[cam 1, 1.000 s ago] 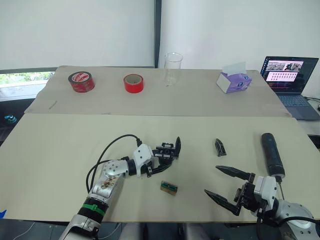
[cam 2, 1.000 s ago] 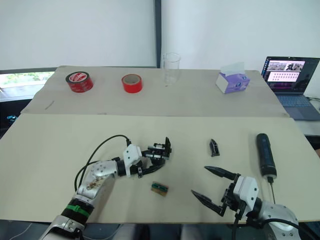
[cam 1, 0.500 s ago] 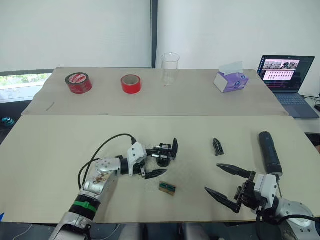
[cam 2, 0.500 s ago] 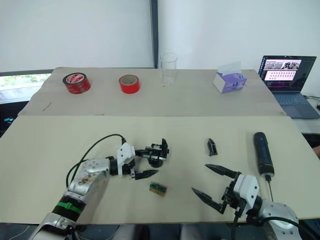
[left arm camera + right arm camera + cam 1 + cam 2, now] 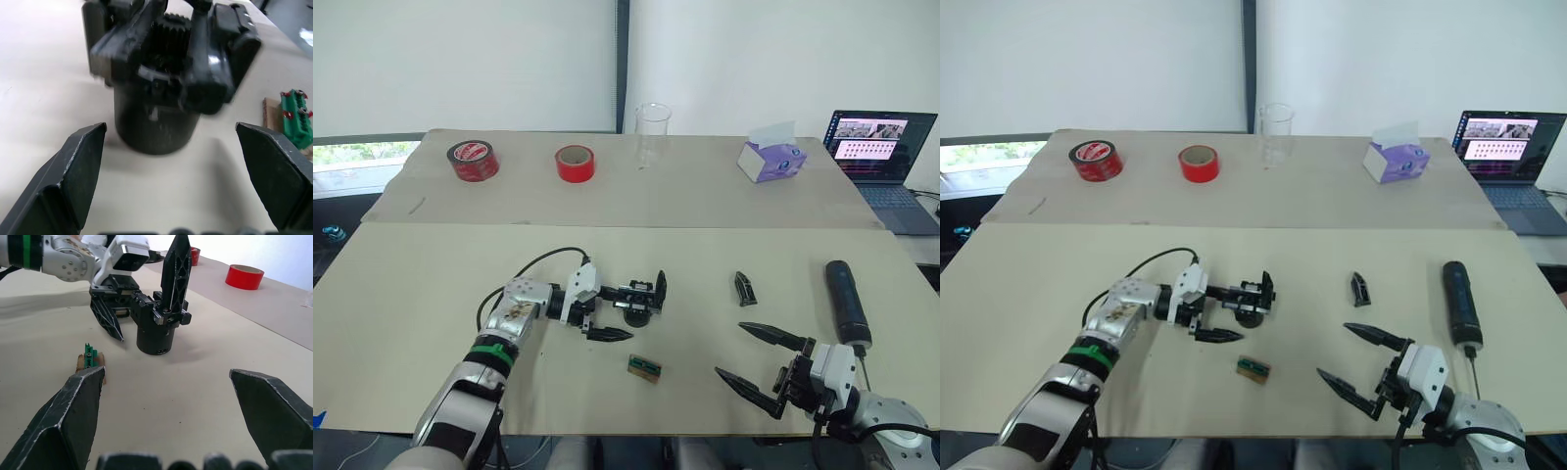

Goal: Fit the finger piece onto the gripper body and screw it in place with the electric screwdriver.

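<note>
Nearest, right end effector [image 5: 751, 367] low over the table [image 5: 411, 294], fingers spread wide, holding nothing. Just beyond, one tiny green-and-brown block [image 5: 644, 368] lying loose. Further in, left end effector [image 5: 607, 313] also parted, its two fingers straddling the gripper body [image 5: 641, 297] without clamping it — body upright near mid-table, one pointed finger standing up. To the right, one finger piece [image 5: 745, 287] lying apart, not yet fitted; beyond the right arm, one electric screwdriver [image 5: 847, 302] flat and untouched. Judged barely begun: fitting and screwing both left to do. Farthest back — two red tape rolls [image 5: 575, 164], one clear cup [image 5: 652, 134], one tissue box [image 5: 771, 158], one laptop [image 5: 884, 152].
</note>
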### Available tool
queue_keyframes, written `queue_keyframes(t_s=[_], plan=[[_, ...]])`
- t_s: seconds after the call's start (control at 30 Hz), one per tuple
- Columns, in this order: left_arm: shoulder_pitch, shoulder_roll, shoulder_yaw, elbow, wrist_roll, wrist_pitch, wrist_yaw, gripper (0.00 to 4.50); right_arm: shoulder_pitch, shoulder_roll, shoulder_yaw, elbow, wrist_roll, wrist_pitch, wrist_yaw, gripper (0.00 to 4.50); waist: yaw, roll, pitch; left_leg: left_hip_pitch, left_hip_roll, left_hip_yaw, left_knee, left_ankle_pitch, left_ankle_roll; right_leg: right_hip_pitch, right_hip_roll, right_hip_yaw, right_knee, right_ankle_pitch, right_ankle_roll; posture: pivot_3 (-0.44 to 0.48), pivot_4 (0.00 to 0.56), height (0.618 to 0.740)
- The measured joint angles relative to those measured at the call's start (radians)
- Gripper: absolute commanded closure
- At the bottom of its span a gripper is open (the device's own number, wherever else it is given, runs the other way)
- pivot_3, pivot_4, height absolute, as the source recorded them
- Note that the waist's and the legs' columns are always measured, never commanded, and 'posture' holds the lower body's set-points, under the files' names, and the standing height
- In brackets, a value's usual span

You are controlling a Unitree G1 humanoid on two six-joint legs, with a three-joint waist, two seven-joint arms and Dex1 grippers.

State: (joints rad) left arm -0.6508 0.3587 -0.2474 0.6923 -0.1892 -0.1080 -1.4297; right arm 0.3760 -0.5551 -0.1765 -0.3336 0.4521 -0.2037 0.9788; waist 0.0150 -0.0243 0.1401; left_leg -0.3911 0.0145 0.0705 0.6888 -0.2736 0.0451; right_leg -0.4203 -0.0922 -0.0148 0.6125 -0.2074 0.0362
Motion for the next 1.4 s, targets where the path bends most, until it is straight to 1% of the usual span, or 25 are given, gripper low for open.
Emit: queue_keyframes(t_s=[0.2, 0.3, 0.33, 0.37, 0.4, 0.43, 0.5, 0.57, 0.6, 0.67, 0.73, 0.83, 0.97, 1.1, 1.17, 1.2, 1.23, 1.27, 1.4], plan=[[-0.043, -0.037, 0.000, 0.092, 0.031, -0.085, -0.037, 0.04, 0.052, 0.007, -0.001, -0.028, -0.010, -0.009, -0.023, 0.00, -0.001, 0.000, 0.000, -0.001, 0.000, 0.000, 0.003, -0.001, 0.002, 0.000, 0.000, 0.000, 0.001, 0.000, 0.000, 0.000, 0.150, 0.740], [-0.050, -0.049, 0.016, 0.124, 0.033, -0.117, -0.021, 0.85, 0.069, 0.014, -0.001, -0.033, -0.019, -0.011, -0.034, 0.00, -0.001, 0.000, 0.000, -0.002, 0.001, 0.000, 0.006, -0.002, 0.003, 0.000, 0.000, 0.000, 0.001, 0.000, 0.001, 0.000, 0.150, 0.740], [-0.049, -0.051, 0.029, 0.131, 0.030, -0.120, -0.011, 1.20, 0.072, 0.017, -0.001, -0.036, -0.020, -0.011, -0.039, 0.00, -0.001, 0.000, 0.000, -0.002, 0.001, 0.000, 0.006, -0.002, 0.003, 0.000, -0.001, 0.000, 0.001, 0.000, 0.001, 0.000, 0.150, 0.740], [-0.047, -0.051, 0.045, 0.134, 0.028, -0.118, 0.004, 1.79, 0.077, 0.020, -0.001, -0.041, -0.023, -0.012, -0.043, 0.00, -0.002, 0.000, 0.000, -0.003, 0.001, 0.000, 0.006, -0.002, 0.003, 0.000, -0.001, 0.000, 0.001, 0.000, 0.001, 0.000, 0.150, 0.740], [-0.036, -0.051, 0.059, 0.121, 0.022, -0.102, 0.016, 2.09, 0.080, 0.023, -0.001, -0.043, -0.028, -0.015, -0.045, 0.00, -0.002, 0.000, 0.000, -0.003, 0.001, 0.000, 0.006, -0.002, 0.003, 0.000, 0.000, 0.000, 0.001, 0.000, 0.002, 0.000, 0.150, 0.740], [-0.010, -0.051, 0.077, 0.084, 0.011, -0.073, 0.041, 2.21, 0.082, 0.028, 0.000, -0.043, -0.031, -0.019, -0.047, 0.00, -0.003, 0.000, 0.000, -0.003, 0.001, 0.000, 0.006, -0.002, 0.003, -0.001, -0.001, 0.000, 0.001, 0.000, 0.002, 0.000, 0.150, 0.740], [0.046, -0.049, 0.094, -0.015, -0.005, -0.008, 0.087, 2.21, 0.084, 0.035, 0.001, -0.043, -0.037, -0.032, -0.050, 0.00, -0.005, 0.000, 0.000, -0.003, 0.002, 0.000, 0.006, -0.002, 0.003, -0.001, 0.000, 0.001, 0.002, 0.000, 0.002, 0.000, 0.150, 0.740], [0.131, -0.039, 0.095, -0.169, -0.006, 0.065, 0.144, 2.21, 0.084, 0.039, 0.005, -0.038, -0.040, -0.044, -0.051, 0.00, -0.006, 0.000, 0.000, -0.003, 0.002, 0.000, 0.006, -0.003, 0.003, -0.002, 0.000, 0.001, 0.002, 0.000, 0.002, 0.000, 0.150, 0.740], [0.185, -0.034, 0.092, -0.262, -0.003, 0.100, 0.186, 2.21, 0.080, 0.043, 0.007, -0.032, -0.042, -0.050, -0.052, 0.00, -0.006, 0.000, 0.000, -0.003, 0.002, 0.000, 0.006, -0.003, 0.003, -0.002, -0.001, 0.001, 0.002, 0.000, 0.002, 0.000, 0.150, 0.740], [0.255, -0.039, 0.091, -0.391, 0.014, 0.168, 0.279, 2.21, 0.067, 0.046, 0.013, -0.020, -0.046, -0.051, -0.053, 0.00, -0.003, 0.000, 0.000, -0.003, 0.002, 0.000, 0.006, -0.003, 0.003, -0.002, -0.002, 0.001, 0.002, 0.000, 0.002, 0.000, 0.150, 0.740], [0.311, -0.049, 0.097, -0.497, 0.031, 0.233, 0.384, 2.21, 0.050, 0.047, 0.020, -0.011, -0.046, -0.052, -0.049, 0.00, 0.001, 0.000, 0.000, -0.003, 0.002, 0.000, 0.006, -0.003, 0.003, -0.001, -0.002, 0.001, 0.002, 0.000, 0.002, 0.000, 0.150, 0.740], [0.383, -0.054, 0.096, -0.623, 0.056, 0.292, 0.502, 2.21, 0.029, 0.047, 0.026, 0.005, -0.046, -0.052, -0.039, 0.00, 0.001, 0.000, 0.000, -0.003, 0.001, 0.000, 0.006, -0.003, 0.003, -0.001, -0.002, 0.001, 0.002, 0.000, 0.002, 0.000, 0.150, 0.740], [0.441, -0.090, 0.091, -0.697, 0.075, 0.334, 0.625, 2.21, 0.017, 0.041, 0.027, 0.024, -0.044, -0.052, -0.021, 0.00, 0.004, 0.000, 0.000, -0.003, 0.001, 0.000, 0.006, -0.003, 0.004, -0.001, -0.002, 0.001, 0.002, 0.001, 0.002, 0.000, 0.150, 0.740], [0.470, -0.094, 0.081, -0.733, 0.068, 0.352, 0.669, 2.21, 0.000, 0.030, 0.027, 0.037, -0.039, -0.052, -0.010, 0.00, 0.000, 0.001, 0.000, -0.002, 0.001, 0.000, 0.006, -0.003, 0.004, -0.001, -0.002, 0.001, 0.002, 0.001, 0.002, 0.000, 0.150, 0.740], [0.474, -0.096, 0.081, -0.745, 0.055, 0.377, 0.675, 1.13, -0.005, 0.023, 0.027, 0.038, -0.037, -0.052, -0.001, 0.00, 0.001, 0.001, 0.000, -0.002, 0.001, 0.000, 0.006, -0.003, 0.004, -0.001, -0.002, 0.001, 0.002, 0.000, 0.002, 0.000, 0.150, 0.740], [0.479, -0.093, 0.079, -0.746, 0.050, 0.377, 0.674, 0.85, -0.007, 0.021, 0.027, 0.038, -0.037, -0.052, 0.002, 0.00, 0.001, 0.001, 0.000, -0.002, 0.001, 0.000, 0.006, -0.003, 0.004, -0.001, -0.002, 0.001, 0.001, 0.000, 0.002, 0.000, 0.150, 0.740], [0.482, -0.087, 0.076, -0.748, 0.048, 0.374, 0.672, 0.30, -0.008, 0.018, 0.027, 0.039, -0.036, -0.052, 0.004, 0.00, 0.000, 0.001, 0.000, -0.002, 0.001, 0.000, 0.006, -0.003, 0.004, 0.000, -0.002, 0.001, 0.001, 0.000, 0.002, 0.000, 0.150, 0.740], [0.482, -0.082, 0.073, -0.749, 0.048, 0.373, 0.671, 0.04, -0.009, 0.017, 0.027, 0.040, -0.036, -0.052, 0.005, 0.00, 0.000, 0.001, 0.000, -0.002, 0.001, 0.000, 0.006, -0.003, 0.004, 0.000, -0.002, 0.001, 0.002, 0.000, 0.002, 0.000, 0.150, 0.740], [0.480, -0.044, 0.070, -0.740, 0.047, 0.355, 0.651, 0.04, -0.022, 0.015, 0.020, 0.051, -0.036, -0.052, 0.007, 0.00, -0.002, 0.002, -0.001, 0.000, 0.001, 0.000, 0.006, -0.003, 0.004, 0.001, -0.002, 0.001, 0.002, 0.000, 0.002, 0.000, 0.150, 0.740]])
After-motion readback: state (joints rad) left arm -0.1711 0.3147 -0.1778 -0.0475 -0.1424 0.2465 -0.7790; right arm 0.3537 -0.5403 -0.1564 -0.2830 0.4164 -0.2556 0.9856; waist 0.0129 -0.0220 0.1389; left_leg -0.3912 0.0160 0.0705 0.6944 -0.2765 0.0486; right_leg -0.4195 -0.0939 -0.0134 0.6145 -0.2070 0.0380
